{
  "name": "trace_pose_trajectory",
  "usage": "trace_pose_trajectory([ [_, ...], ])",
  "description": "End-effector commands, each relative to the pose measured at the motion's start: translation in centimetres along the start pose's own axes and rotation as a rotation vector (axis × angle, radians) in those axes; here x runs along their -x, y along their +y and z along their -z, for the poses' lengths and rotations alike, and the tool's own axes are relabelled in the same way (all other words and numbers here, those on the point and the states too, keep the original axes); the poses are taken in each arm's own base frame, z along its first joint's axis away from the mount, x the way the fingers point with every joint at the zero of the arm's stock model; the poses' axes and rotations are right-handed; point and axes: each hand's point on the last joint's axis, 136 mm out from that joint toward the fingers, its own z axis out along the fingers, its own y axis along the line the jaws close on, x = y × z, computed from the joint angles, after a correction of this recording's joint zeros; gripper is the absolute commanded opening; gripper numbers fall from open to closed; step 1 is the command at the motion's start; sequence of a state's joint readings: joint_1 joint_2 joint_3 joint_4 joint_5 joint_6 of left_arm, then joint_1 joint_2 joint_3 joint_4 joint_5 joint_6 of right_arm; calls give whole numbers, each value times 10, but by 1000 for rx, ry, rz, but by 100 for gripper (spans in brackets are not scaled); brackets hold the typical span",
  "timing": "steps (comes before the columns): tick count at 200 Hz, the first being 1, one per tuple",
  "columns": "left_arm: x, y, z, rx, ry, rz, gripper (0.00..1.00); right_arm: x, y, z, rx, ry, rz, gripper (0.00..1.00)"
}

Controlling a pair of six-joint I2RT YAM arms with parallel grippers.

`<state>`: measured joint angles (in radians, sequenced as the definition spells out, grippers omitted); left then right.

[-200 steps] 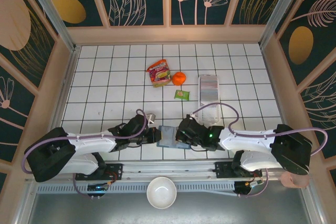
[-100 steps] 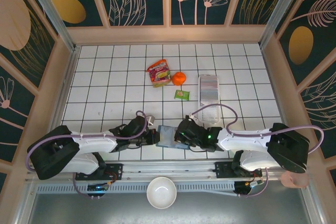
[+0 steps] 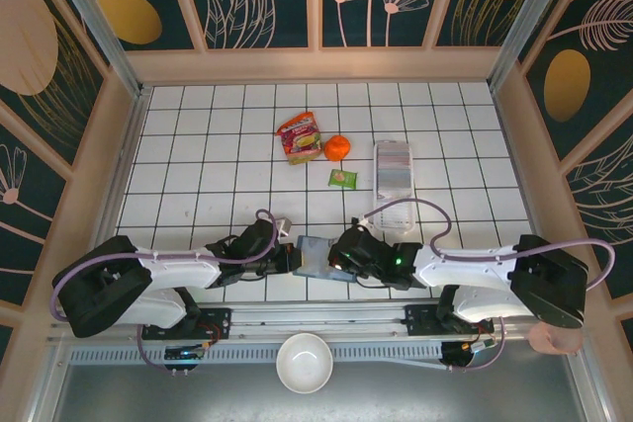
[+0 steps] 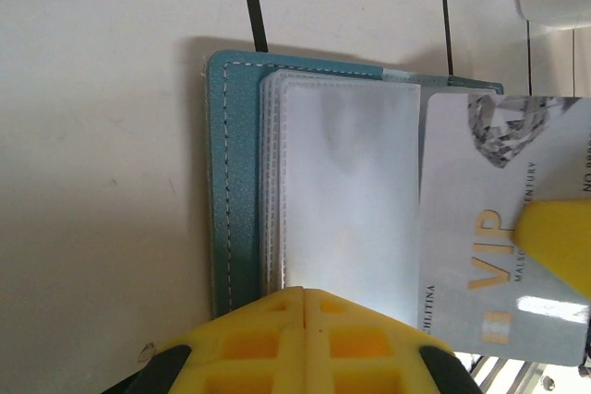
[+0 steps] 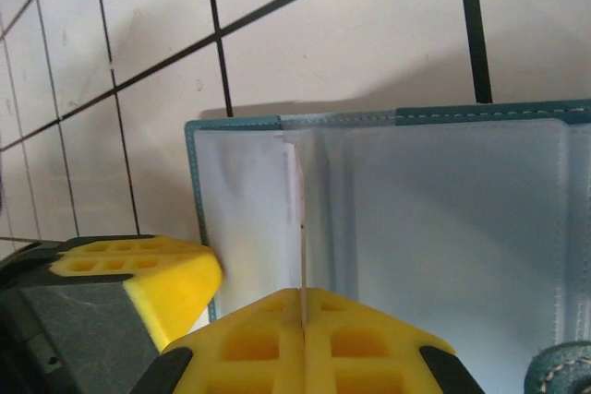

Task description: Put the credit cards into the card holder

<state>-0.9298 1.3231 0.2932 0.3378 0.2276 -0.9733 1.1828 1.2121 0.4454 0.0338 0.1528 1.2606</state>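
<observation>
At the bench's (image 3: 198,165) near edge, the left arm's fingers (image 4: 277,320) have just closed together against the open card holder (image 4: 231,182), which lies between both arms. The right arm's fingers (image 5: 342,329), clamped on a VIP card (image 4: 471,228), have nudged it over the holder's open face. Insertion appears begun, not finished.

My right gripper (image 3: 334,258), clamped on the silver plastic VIP credit card (image 4: 480,228), has advanced leftward over the flat dark teal folding card holder (image 3: 315,252). My left gripper (image 3: 295,257) has closed its jaws fully.
</observation>
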Motion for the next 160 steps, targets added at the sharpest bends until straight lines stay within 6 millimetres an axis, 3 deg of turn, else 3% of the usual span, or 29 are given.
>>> trace_pose_trajectory([
  [1, -13, 24, -2, 79, 34, 15, 0, 6, -4, 6, -11, -48, -9, 0],
  [68, -14, 26, -1, 86, 34, 16, 0, 0, -16, 0, -49, -37, -13, 0],
  [160, -15, 27, -2, 87, 40, 16, 0, -1, -7, -1, 28, -47, -51, 0],
])
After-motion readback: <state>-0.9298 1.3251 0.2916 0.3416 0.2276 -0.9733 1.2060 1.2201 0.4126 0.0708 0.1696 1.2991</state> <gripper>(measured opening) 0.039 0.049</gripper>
